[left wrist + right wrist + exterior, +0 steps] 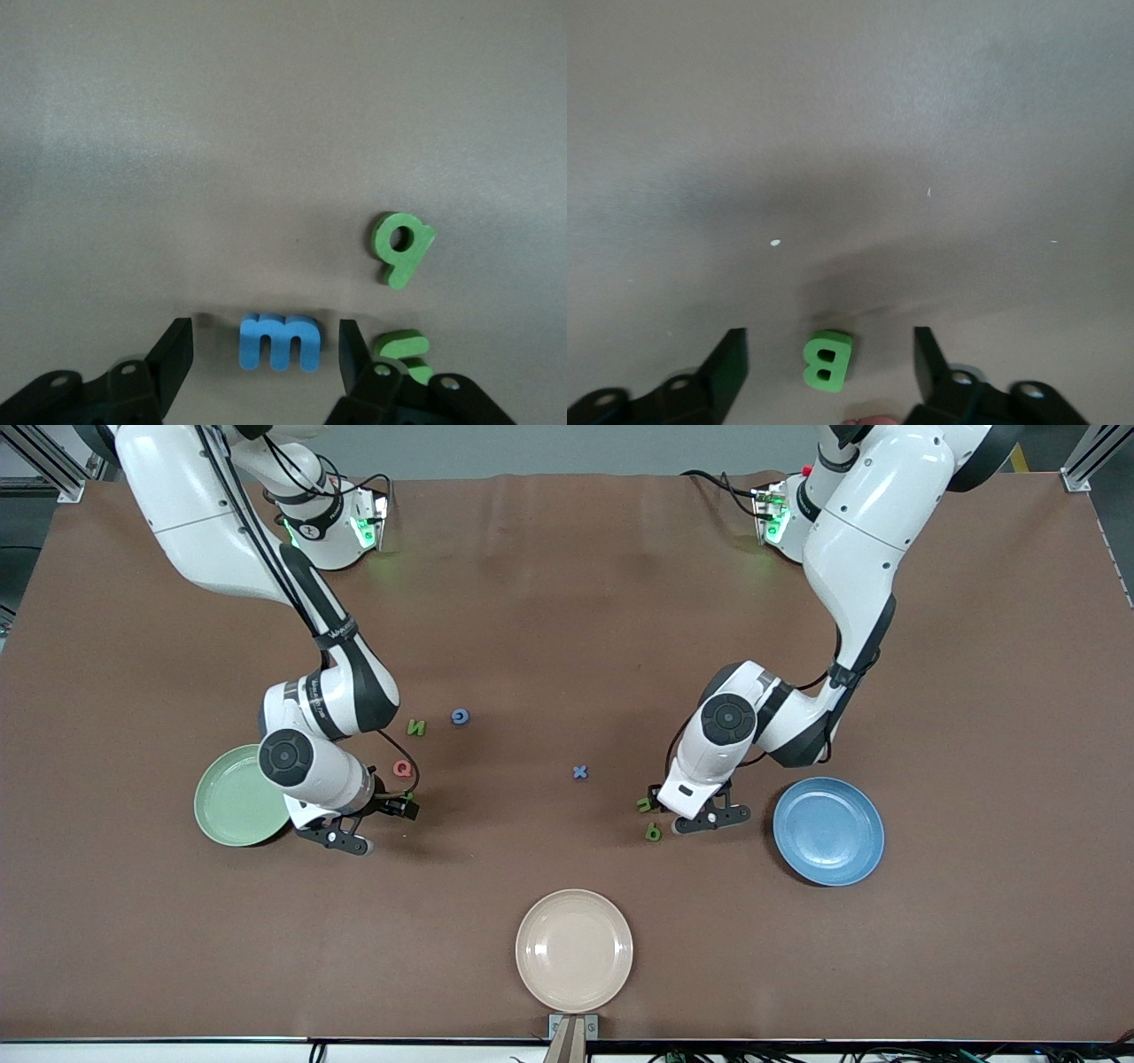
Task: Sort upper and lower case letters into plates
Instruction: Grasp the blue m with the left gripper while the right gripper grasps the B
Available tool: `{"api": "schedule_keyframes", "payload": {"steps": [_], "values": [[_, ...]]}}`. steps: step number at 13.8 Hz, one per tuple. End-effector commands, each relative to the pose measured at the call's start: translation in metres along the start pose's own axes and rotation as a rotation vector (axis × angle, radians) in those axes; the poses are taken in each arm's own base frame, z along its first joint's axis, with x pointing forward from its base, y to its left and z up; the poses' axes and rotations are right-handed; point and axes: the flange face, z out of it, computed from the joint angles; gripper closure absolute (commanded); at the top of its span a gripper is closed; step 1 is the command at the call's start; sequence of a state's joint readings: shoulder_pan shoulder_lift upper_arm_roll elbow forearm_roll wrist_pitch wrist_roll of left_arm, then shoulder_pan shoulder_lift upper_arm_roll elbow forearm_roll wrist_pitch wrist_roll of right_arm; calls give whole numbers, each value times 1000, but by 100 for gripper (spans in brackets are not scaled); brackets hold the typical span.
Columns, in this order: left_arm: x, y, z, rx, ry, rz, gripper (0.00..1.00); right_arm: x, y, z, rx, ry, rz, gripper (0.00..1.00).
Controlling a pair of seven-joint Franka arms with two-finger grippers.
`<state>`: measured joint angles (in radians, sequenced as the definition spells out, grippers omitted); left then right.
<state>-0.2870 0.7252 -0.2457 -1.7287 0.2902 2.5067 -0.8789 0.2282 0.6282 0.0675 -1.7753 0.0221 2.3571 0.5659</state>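
I see my left gripper low on the table beside the blue plate, fingers apart around the blue m without touching it, while my right gripper, beside the green plate, likewise straddles the green B ungripped.

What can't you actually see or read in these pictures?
- Blue m: shows in the left wrist view only; in the front view the left arm covers it.
- Green B: in the front view the right arm hides part of it.
- Green piece: the left gripper's fingers cover part of it, so unreadable.
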Motion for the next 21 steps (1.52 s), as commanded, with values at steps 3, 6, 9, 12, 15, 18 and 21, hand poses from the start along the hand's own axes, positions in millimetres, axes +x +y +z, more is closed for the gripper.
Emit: {"api": "schedule_keyframes", "payload": {"steps": [3, 6, 9, 12, 15, 18, 21], "values": [[2, 4, 5, -2, 1, 2, 34, -9, -8, 8, -10, -18, 54, 26], [1, 3, 8, 0, -3, 1, 50, -15, -11, 18, -19, -31, 49, 27], [3, 1, 6, -2, -1, -7, 83, -16, -10, 23, -25, -40, 49, 29], [14, -7, -9, 1, 12, -22, 99, -18, -8, 27, -30, -48, 52, 33], [39, -33, -52, 43, 22, -68, 100, -20, -7, 30, -34, -52, 50, 43], [71, -82, -65, 46, 40, -156, 100, -21, -7, 30, -36, -55, 50, 51], [102, -147, -75, 106, 4, -118, 99, -23, -5, 35, -39, -58, 50, 62]]}}
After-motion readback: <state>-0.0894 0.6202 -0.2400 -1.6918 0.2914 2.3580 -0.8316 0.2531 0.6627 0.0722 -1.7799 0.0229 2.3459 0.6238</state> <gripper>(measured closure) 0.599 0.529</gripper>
